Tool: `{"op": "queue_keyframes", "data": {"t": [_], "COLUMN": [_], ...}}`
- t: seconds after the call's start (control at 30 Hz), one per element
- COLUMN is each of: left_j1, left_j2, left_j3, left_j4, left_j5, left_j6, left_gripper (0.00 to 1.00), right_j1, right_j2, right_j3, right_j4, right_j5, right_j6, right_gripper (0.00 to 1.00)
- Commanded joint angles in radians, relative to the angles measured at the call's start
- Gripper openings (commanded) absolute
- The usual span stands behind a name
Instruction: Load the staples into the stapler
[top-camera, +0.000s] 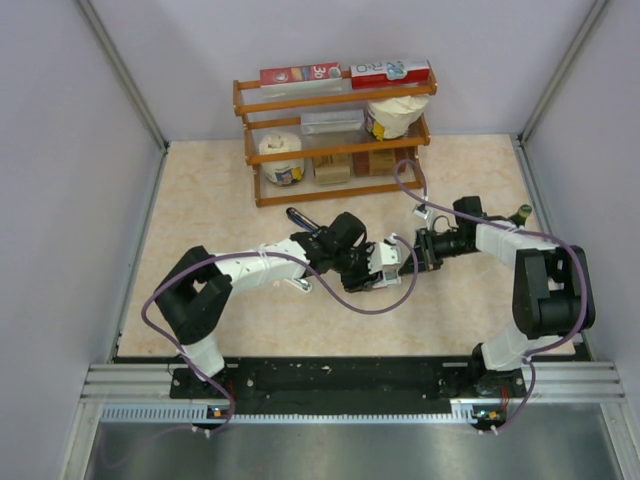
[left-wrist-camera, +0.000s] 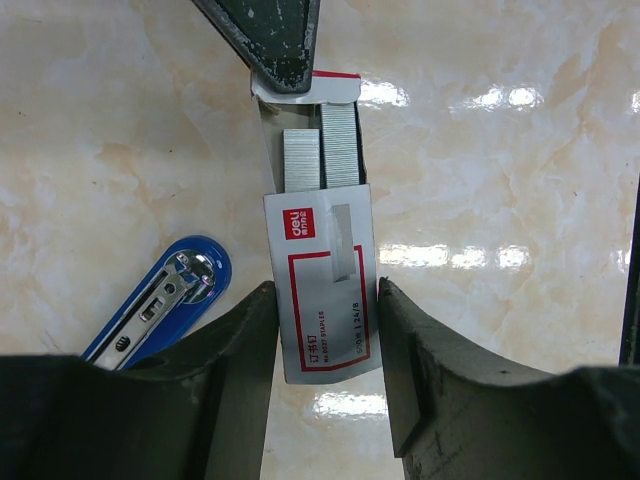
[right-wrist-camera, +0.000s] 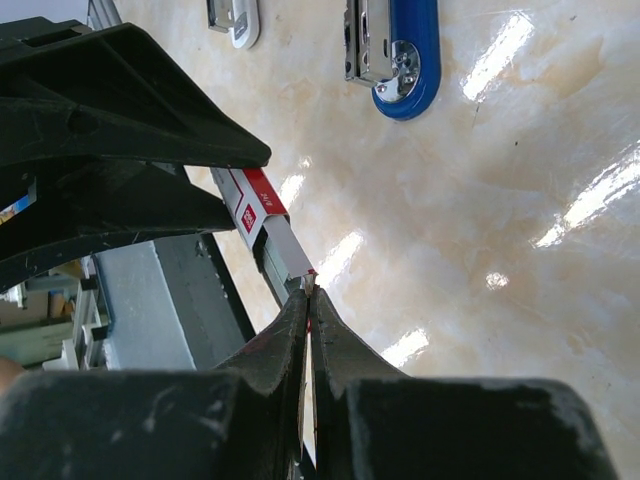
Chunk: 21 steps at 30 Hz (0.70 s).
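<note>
Left gripper (left-wrist-camera: 325, 290) clamps staple box (left-wrist-camera: 318, 255), lower centre; right gripper (right-wrist-camera: 308, 295) pinches its open tray end, grey strips (left-wrist-camera: 322, 155) exposed.

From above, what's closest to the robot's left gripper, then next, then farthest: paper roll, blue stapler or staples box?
1. The staples box: held in the left gripper.
2. The blue stapler: lying further back, to the left.
3. The paper roll: far back, on the wooden shelf.
</note>
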<state>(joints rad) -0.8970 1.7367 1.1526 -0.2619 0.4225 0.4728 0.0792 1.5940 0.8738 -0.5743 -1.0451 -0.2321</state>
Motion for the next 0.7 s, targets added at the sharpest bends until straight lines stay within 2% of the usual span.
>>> {"op": "queue_keyframes", "data": {"t": [0.0, 0.67], "left_j1": [-0.005, -0.054], "left_j2": [0.010, 0.107], "left_j3": [-0.001, 0.025], "left_j4": [0.021, 0.021], "left_j5": [0.030, 0.010], "left_j6": [-0.002, -0.020], "left_gripper": [0.48, 0.49], "right_j1": [-0.010, -0.016], "right_j2": [0.004, 0.067], "right_j3": [0.042, 0.027], "right_j4": [-0.009, -0.030], "right_j5": [-0.006, 0.072], "right_j6": [-0.030, -0.058], "right_gripper": [0.00, 0.00]}}
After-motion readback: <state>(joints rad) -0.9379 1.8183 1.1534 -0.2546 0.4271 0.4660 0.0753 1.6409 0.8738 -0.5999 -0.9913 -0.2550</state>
